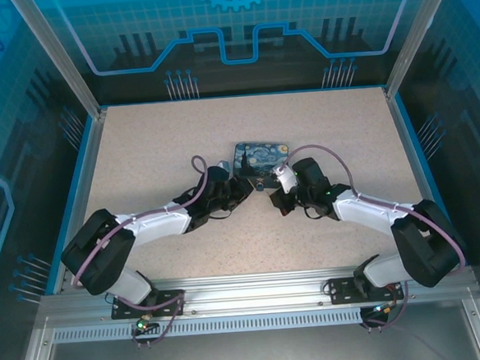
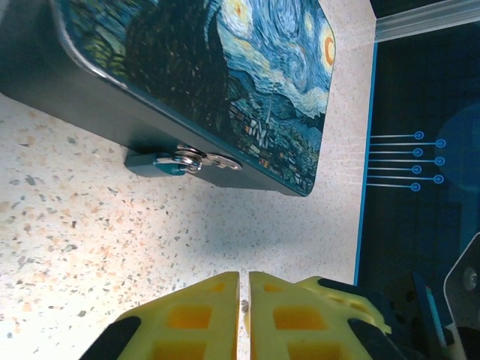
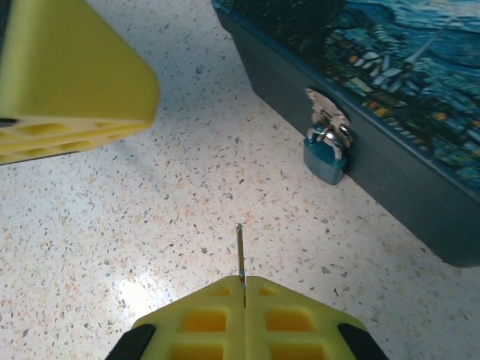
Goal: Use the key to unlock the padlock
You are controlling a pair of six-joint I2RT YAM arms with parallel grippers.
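The small bluish padlock point(image 3: 325, 154) hangs from the metal hasp on the front wall of the swirl-painted box point(image 3: 390, 90) and rests on the table. My right gripper point(image 3: 244, 281) is shut on the thin key point(image 3: 240, 251), whose blade sticks out forward, short of the padlock and to its left. From the left wrist, the padlock point(image 2: 161, 163) lies sideways against the box point(image 2: 225, 67). My left gripper point(image 2: 244, 281) hovers in front of it, shut to a thin slit with nothing held. From above, both grippers, left point(image 1: 242, 190) and right point(image 1: 276, 196), meet just before the box point(image 1: 261, 156).
A yellow finger of the left gripper point(image 3: 67, 82) fills the upper left of the right wrist view, close to the key. Speckled tabletop point(image 1: 180, 143) spreads around the box. A blue rim and aluminium frame point(image 1: 402, 136) bound the table.
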